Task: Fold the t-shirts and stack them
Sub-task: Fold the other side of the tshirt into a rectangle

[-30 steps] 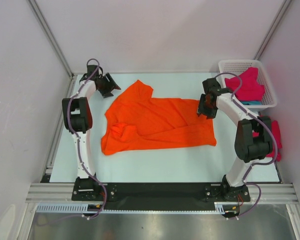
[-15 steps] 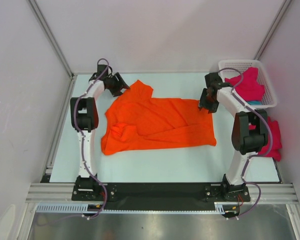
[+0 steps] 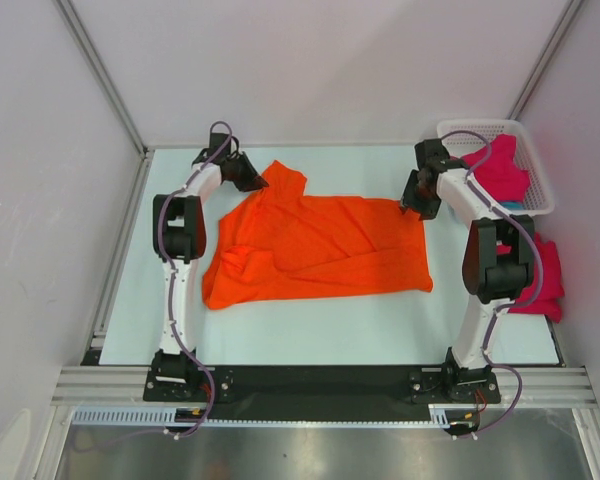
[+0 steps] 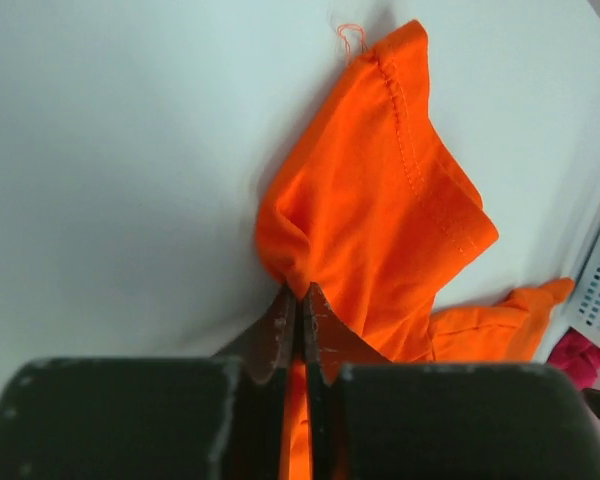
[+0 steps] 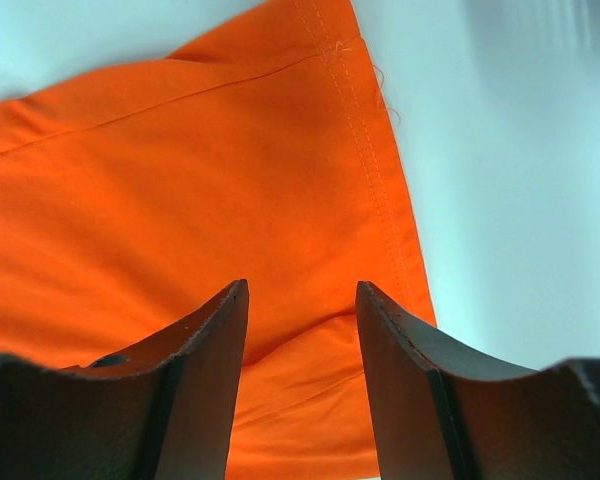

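Top external: we have barely begun, orange t-shirt (image 3: 315, 250) partly folded, left gripper (image 3: 260, 181) pinching its 11 o'clock sleeve, right gripper (image 3: 411, 208) parted above the 2 o'clock corner.

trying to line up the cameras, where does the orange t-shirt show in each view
Top external: the orange t-shirt lies partly folded mid-table, between the two arms.
Left wrist: the orange t-shirt sits centre-right, a fold pinched in the shut left gripper.
Right wrist: the orange t-shirt fills left and centre, under the open right gripper.
Shared landmark: the white basket, far right in the top view, shows at the left wrist view's right edge; the right wrist view lacks it.
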`<state>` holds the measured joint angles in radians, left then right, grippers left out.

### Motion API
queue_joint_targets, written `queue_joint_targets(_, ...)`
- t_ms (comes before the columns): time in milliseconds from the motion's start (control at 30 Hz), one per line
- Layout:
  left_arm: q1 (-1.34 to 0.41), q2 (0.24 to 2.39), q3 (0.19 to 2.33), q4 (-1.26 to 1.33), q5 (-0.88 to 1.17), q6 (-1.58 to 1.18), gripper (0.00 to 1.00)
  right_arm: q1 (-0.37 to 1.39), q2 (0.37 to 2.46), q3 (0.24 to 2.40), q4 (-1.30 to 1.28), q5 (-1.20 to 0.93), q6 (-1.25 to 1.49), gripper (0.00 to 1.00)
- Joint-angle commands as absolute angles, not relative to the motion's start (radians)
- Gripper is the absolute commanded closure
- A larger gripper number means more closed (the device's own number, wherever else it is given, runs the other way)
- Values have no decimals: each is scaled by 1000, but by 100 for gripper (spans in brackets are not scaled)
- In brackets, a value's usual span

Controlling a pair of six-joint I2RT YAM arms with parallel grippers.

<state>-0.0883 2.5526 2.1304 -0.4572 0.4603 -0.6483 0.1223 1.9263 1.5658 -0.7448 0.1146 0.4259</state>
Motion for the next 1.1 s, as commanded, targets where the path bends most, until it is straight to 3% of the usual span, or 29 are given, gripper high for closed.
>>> queue_joint_targets(0, -95, 2545, 2118, -494, 407, -621, 99, 118, 1945, 1585, -738, 104, 431, 47)
queue_joint_targets(267, -84, 2453, 2095, -531, 328, -575, 100, 117, 1999, 1606, -724, 94, 433, 47)
queue_joint_targets(833, -107, 2223, 2014, -555, 268, -482, 100, 123, 1890, 1459, -661, 46, 436, 48)
queue_joint_targets(1067, -152, 2044, 1810, -538, 210, -440, 100, 123, 1801, 1376, -640, 35, 431, 48)
